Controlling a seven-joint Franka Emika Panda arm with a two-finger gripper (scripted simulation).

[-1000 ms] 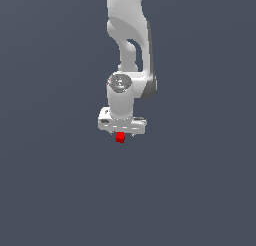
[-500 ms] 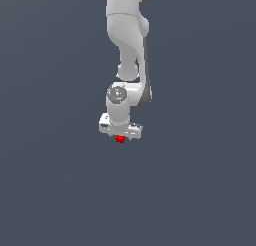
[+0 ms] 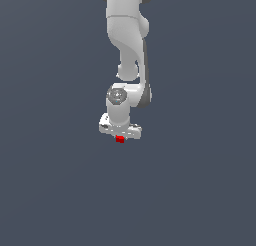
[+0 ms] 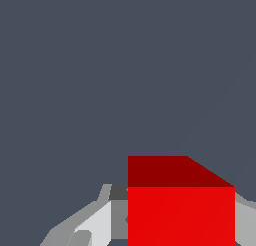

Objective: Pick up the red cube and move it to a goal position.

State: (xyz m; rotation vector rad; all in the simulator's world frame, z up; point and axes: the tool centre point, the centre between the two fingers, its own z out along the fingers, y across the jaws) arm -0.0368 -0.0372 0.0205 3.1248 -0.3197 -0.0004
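The red cube (image 3: pixel 120 139) is a tiny plain bright-red block held between the fingers under my white gripper (image 3: pixel 120 138), in the middle of the exterior view. The gripper is shut on it and it rests on the dark grey floor. In the wrist view the cube (image 4: pixel 180 205) fills much of the frame, with a grey-white finger (image 4: pixel 95 225) against one side and another finger (image 4: pixel 245 220) on the other side. No goal marker shows in either view.
The white arm (image 3: pixel 127 45) comes down from the top of the exterior view. The plain dark grey ground (image 3: pixel 50 190) lies all around.
The arm has shifted a little downward, with the red cube in its grip. The cube looks about as high as a second ago.
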